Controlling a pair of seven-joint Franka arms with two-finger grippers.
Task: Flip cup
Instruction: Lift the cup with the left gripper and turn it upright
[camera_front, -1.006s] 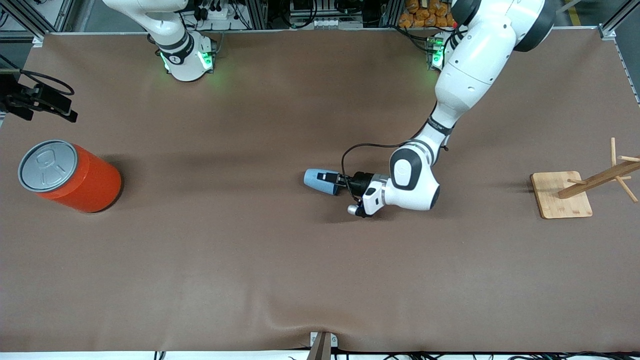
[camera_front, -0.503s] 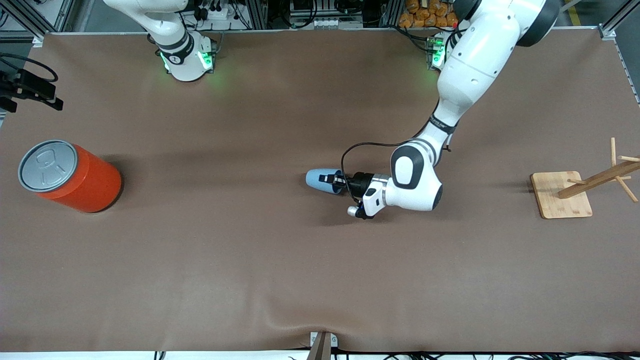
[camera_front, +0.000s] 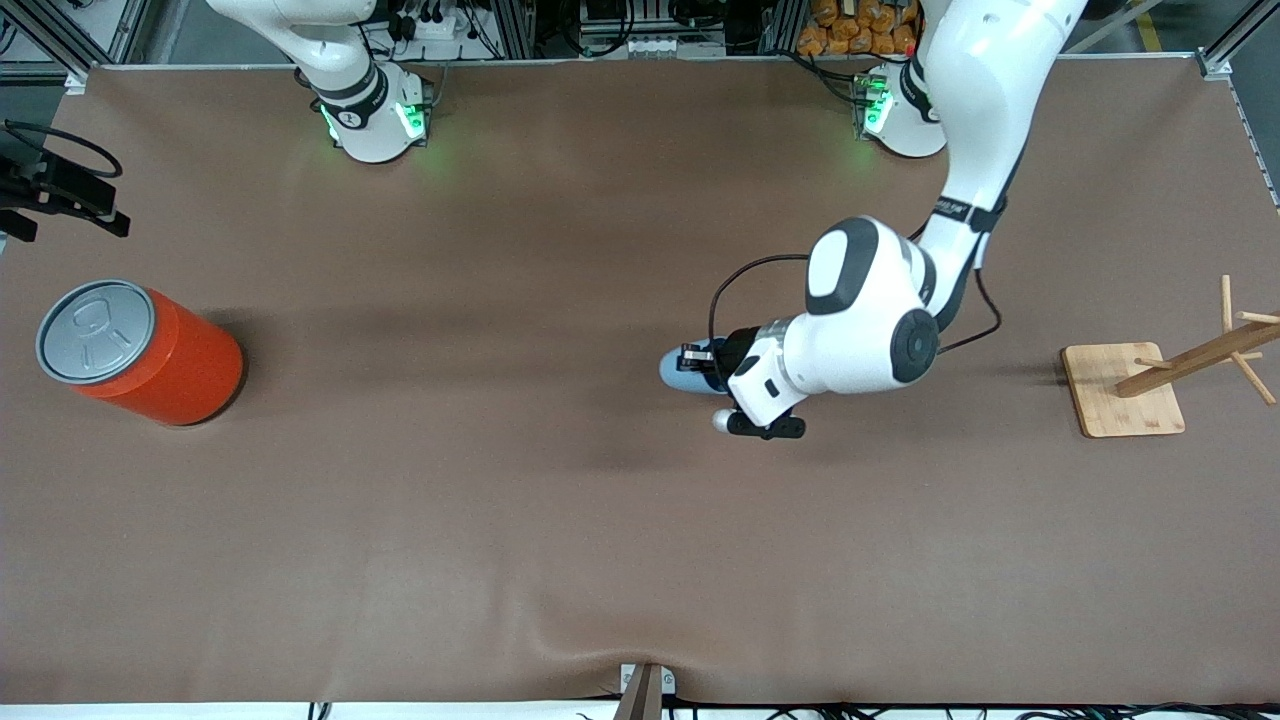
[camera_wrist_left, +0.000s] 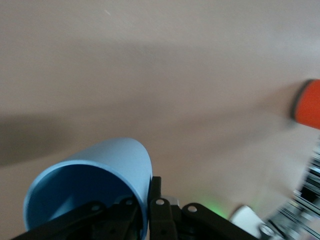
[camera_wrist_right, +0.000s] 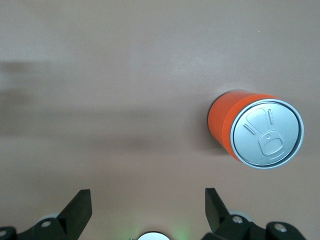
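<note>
The left gripper (camera_front: 700, 357) pinches the cup (camera_front: 682, 372) by its rim, mid-flip above the table; next comes setting it upright, while the right gripper (camera_wrist_right: 147, 205) waits, spread wide, over the table beside the orange can (camera_wrist_right: 250, 132)

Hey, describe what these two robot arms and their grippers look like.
Both arms are glossy white with dark grey joint caps and black bands; green lights glow at their bases. The left gripper is black with linkage fingers, a black cable looping to its wrist. The right gripper has black fingers.

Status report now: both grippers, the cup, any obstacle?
Left gripper shut on cup rim, mid-table. Right gripper open, waiting above orange can. Nothing near the cup.
</note>
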